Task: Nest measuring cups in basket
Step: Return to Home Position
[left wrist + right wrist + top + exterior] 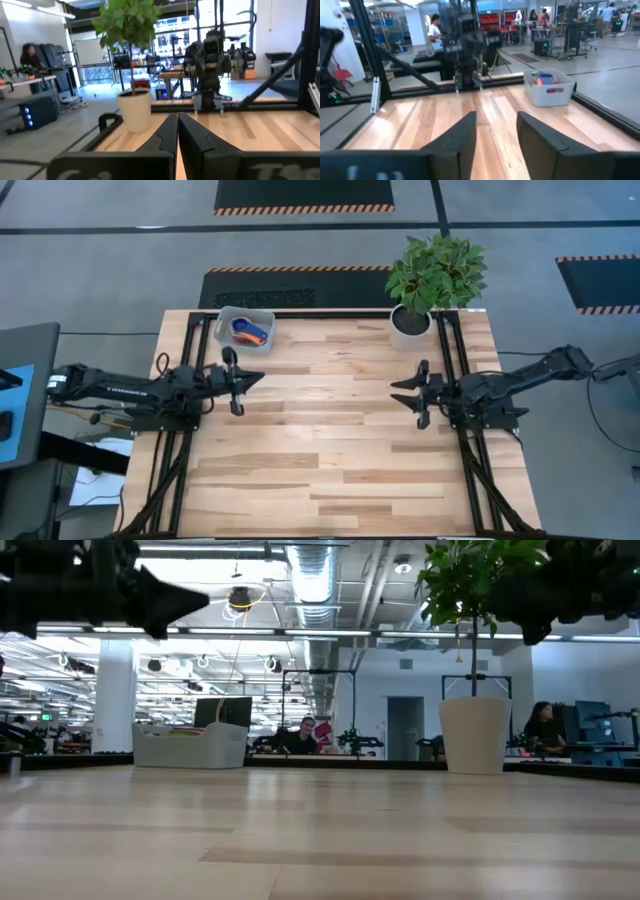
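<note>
Status: job looks finished, as far as can be seen.
- The basket (223, 325) stands at the far left corner of the table (330, 440).
- The measuring cups (250, 332) sit inside it as 1 tight cluster. Dark blue is on top, with orange and red showing beside and under it.
- I cannot count all 7, since the lower cups are hidden by the upper ones and by the basket wall.
- No loose cup lies anywhere on the bare wood in the high view, so I judge nothing is left to collect.
- Probably the only thing left is parking the arms, and both are already drawn back to their own sides.

Grippers:
- The left gripper (258, 379) has its fingers pressed together, tips meeting, and holds nothing. It is raised off the table.
- The right gripper (397, 393) has its fingers spread with a clear gap, and is empty. It is at the right side, on the near side of the white plant pot (409, 328).

Basket relative to the grippers:
- The basket sits near the left gripper, a little beyond it toward the far edge and slightly behind its tips. They are apart, not touching.
- The left gripper points across the table, not at the basket.
- The right gripper is well apart from the basket, with the width of the table between them. Its wrist view sees the basket off to 1 side, with blue and red cups visible in it.
</note>
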You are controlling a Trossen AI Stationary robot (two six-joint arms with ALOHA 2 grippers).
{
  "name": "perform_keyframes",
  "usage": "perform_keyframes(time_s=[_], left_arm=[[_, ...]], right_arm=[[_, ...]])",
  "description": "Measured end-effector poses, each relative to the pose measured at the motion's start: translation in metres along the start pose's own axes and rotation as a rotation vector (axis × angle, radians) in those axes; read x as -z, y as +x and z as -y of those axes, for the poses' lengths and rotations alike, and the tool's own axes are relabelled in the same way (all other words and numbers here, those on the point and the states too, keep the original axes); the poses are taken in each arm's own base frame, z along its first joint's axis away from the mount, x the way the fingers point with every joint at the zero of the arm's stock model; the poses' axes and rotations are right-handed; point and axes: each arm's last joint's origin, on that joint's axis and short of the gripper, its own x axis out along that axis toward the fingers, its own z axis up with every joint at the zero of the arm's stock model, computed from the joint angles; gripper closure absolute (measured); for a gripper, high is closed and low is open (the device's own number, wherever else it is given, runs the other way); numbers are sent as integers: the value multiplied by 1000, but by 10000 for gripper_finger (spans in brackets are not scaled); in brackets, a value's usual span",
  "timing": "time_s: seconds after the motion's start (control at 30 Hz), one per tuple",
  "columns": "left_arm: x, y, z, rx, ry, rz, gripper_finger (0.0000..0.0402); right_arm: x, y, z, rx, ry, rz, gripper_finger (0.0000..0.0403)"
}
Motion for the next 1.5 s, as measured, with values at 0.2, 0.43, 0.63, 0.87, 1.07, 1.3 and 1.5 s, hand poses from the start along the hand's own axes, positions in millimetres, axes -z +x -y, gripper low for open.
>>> perform_keyframes(time_s=[0.2,0.43,0.63,0.87,1.07,1.3,1.5], left_arm=[[15,-16,-5,-31,-31,-6,401],[17,-20,-10,-63,-27,-44,401],[8,-26,-13,-58,-149,45,401],[12,-38,-14,-61,-163,-12,401],[17,-49,-13,-40,-167,-51,401],[22,-50,-13,-36,-137,-102,401],[20,-50,-13,-36,-81,-82,401]], right_arm=[[-4,-10,4,-1,-23,21,292],[-3,-22,11,52,-30,2,333],[-4,-36,17,49,7,26,348],[4,-44,20,28,29,-42,355],[15,-39,15,-57,58,27,354],[27,-35,14,-69,36,78,354],[22,-34,18,-13,-43,133,361]])
